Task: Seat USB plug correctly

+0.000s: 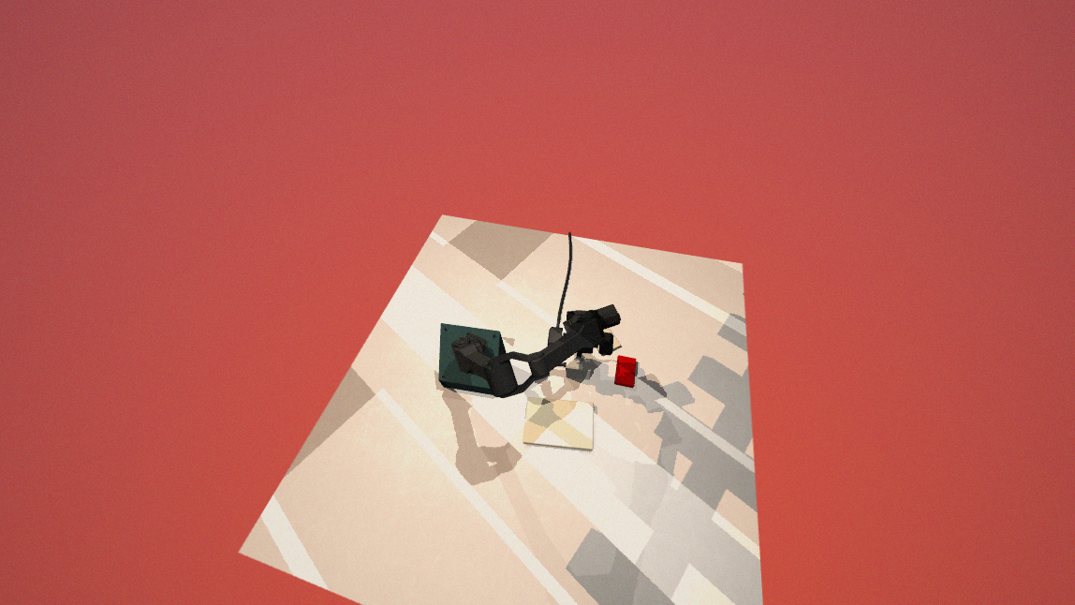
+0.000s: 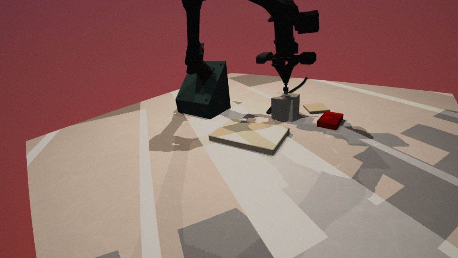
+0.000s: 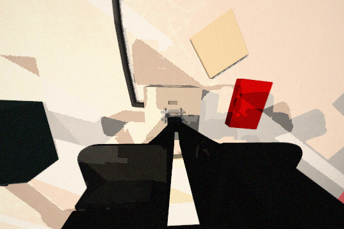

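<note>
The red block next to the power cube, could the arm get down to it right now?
Probably not yet. The tool is shut on the USB plug above the power cube, so it must release first. Otherwise the red block lies open from above, with only the small tan tile nearby.
</note>
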`<act>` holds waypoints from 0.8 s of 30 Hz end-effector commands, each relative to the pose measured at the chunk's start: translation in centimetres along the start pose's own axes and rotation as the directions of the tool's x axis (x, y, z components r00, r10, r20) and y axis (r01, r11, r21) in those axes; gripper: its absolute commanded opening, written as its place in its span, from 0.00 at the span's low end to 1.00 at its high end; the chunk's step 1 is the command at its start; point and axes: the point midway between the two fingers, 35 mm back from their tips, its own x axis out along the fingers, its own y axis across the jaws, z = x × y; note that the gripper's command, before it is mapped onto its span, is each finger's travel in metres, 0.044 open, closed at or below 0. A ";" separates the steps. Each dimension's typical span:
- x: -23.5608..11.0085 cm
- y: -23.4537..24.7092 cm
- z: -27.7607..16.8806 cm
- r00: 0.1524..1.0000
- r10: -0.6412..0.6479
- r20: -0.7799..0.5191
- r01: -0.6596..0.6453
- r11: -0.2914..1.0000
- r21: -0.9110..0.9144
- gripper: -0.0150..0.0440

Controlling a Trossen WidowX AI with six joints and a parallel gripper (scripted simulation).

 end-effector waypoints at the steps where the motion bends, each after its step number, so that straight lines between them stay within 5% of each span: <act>1: 0.0 0.0 0.1 1.000 0.001 0.005 -0.001 1.000 -0.002 0.25; 24: 0.3 0.0 0.0 1.000 0.001 0.005 -0.001 1.000 -0.002 0.25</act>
